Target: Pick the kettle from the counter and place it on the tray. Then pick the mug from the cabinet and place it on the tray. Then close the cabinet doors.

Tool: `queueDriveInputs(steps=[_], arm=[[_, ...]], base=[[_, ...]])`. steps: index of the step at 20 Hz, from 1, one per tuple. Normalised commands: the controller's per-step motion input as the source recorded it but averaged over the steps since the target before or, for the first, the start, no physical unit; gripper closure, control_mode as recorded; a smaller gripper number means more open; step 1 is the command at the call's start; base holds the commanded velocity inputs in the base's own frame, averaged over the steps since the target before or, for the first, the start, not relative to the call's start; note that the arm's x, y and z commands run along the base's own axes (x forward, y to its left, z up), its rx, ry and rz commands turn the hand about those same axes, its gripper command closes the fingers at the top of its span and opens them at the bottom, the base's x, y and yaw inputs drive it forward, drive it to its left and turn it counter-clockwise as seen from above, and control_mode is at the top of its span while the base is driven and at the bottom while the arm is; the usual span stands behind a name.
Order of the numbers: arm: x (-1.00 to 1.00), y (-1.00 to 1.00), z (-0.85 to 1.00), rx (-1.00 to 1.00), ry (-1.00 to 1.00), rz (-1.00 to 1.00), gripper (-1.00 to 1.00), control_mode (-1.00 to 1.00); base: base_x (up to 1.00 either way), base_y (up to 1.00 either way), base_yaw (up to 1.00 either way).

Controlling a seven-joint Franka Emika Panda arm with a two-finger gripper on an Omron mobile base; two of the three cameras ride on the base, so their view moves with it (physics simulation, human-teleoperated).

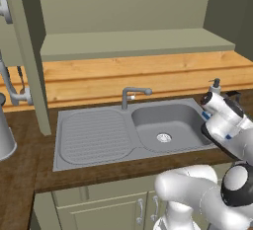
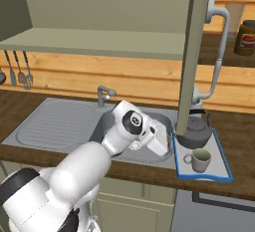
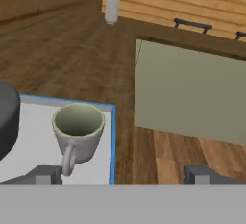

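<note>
Claw [image 3: 123, 172] spread wide and empty, hanging just over the tray's [image 3: 112, 136] blue right rim in the hand view, with the mug [image 3: 77, 134] at about ten o'clock from it, upright on the pale surface. Both kettle [image 2: 195, 131] and mug [image 2: 199, 160] already sit on the tray [image 2: 225, 169] in the right base view, the kettle at twelve o'clock of the mug, so closing the cabinet doors [image 2: 194, 52] looks like what remains. To do that well, I would lift clear of the mug before swinging, then push flat on the door panel, not the silver bar handle [image 2: 217, 52]. That door stands edge-on to the camera, its long axis vertical, swung out over the counter [image 2: 239, 126]. The mug's axis is vertical, mouth up, loop handle pointing toward six o'clock in the hand view. Farther back sits the open cabinet [image 2: 99, 42] shelf.
</note>
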Motion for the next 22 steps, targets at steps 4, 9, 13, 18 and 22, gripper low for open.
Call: queueDriveInputs(steps=[4,9,13,18,22], arm=[[-0.46,0.31,0.58,0.01,-0.08,-0.17,-1.00,-1.00],[-0.43,0.31,0.50,0.00,-0.15,-0.18,-1.00,-1.00],[-0.45,0.19,0.40,0.00,-0.15,-0.10,-1.00,-1.00],[-0.45,0.21,0.36,0.00,-0.12,-0.04,-1.00,-1.00],[-0.47,0.15,0.31,0.00,-0.14,-0.01,-1.00,-1.00]], base=[[0.00,0.00,0.00],[0.00,0.00,0.00],[0.00,0.00,0.00],[0.00,0.00,0.00],[0.00,0.00,0.00]])
